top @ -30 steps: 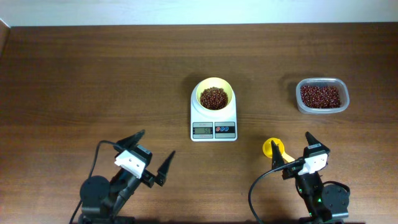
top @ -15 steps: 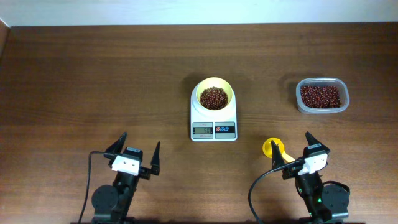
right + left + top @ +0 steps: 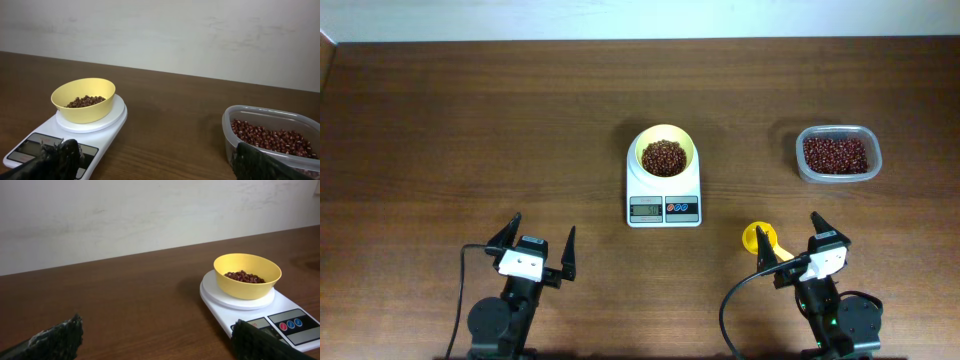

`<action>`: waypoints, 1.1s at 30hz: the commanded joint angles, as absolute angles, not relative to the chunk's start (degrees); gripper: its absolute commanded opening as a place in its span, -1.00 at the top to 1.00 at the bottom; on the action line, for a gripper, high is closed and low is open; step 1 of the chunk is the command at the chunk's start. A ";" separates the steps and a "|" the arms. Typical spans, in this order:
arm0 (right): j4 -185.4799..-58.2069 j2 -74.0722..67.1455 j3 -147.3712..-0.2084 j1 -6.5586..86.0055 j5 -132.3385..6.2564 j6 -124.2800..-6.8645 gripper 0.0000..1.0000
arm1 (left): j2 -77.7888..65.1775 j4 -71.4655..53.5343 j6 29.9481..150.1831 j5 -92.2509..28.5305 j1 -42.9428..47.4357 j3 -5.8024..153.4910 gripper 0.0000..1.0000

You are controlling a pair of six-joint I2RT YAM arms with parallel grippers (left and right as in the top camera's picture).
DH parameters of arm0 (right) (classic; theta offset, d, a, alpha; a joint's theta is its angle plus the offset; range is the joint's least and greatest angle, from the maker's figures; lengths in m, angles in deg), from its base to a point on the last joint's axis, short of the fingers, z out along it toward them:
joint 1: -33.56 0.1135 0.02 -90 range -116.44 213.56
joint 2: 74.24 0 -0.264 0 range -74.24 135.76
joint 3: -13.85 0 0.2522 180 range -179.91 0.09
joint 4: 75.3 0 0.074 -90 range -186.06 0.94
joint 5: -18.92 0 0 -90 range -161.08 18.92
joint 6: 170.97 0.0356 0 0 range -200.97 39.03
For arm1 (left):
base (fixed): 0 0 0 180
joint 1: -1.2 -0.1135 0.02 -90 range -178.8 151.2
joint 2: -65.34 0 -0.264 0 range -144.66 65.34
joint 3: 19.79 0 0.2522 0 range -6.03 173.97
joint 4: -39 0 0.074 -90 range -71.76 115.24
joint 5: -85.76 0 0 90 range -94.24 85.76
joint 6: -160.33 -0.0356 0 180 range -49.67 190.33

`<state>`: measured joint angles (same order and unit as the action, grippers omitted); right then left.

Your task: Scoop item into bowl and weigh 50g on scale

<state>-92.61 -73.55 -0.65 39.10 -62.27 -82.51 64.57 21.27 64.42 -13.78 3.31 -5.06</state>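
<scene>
Change: left arm has swung out of its slant and squared up at the near edge; over the last half-second nothing has stirred.
Left fingers: spread as wide as they go, nothing between them, hanging above bare tabletop.
Right fingers: just as wide, empty too, and unmoved through all three looks.
Beans: a small dark heap sits inside the bowl, no different from a second ago.
Bowl position: centred on the platform of the scale, mid-tabletop, well apart from both arms.
Scoop: lying on the tabletop just beside the right arm, let go.
Tub: far right, with its own bed of beans covering the floor.
Meaning: both arms backed off and the scoop is down, so I'd judge the filling over and only the reading left to check.
Display: lit, but its digits are too small to read, so the weight can't be confirmed.
Count: one bowl, one scale, one tub, one scoop, two heaps of beans, two arms.
</scene>
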 commanded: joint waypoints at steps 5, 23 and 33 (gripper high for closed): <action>-92.81 -74.03 -0.23 39.65 -62.77 -82.49 -0.98 | 65.05 21.36 65.14 -12.98 2.89 -5.52 -0.97; -92.81 -74.03 -0.23 39.65 -62.77 -82.49 -0.98 | 65.00 20.66 71.17 -1.44 2.89 -5.50 -0.97; -92.81 -74.03 -0.23 39.65 -62.77 -82.49 -0.98 | 65.00 20.66 71.19 -1.44 2.89 -5.50 -0.97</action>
<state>-92.59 -73.55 -0.65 39.10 -62.27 -82.47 64.54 20.60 70.43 -2.24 3.31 -5.08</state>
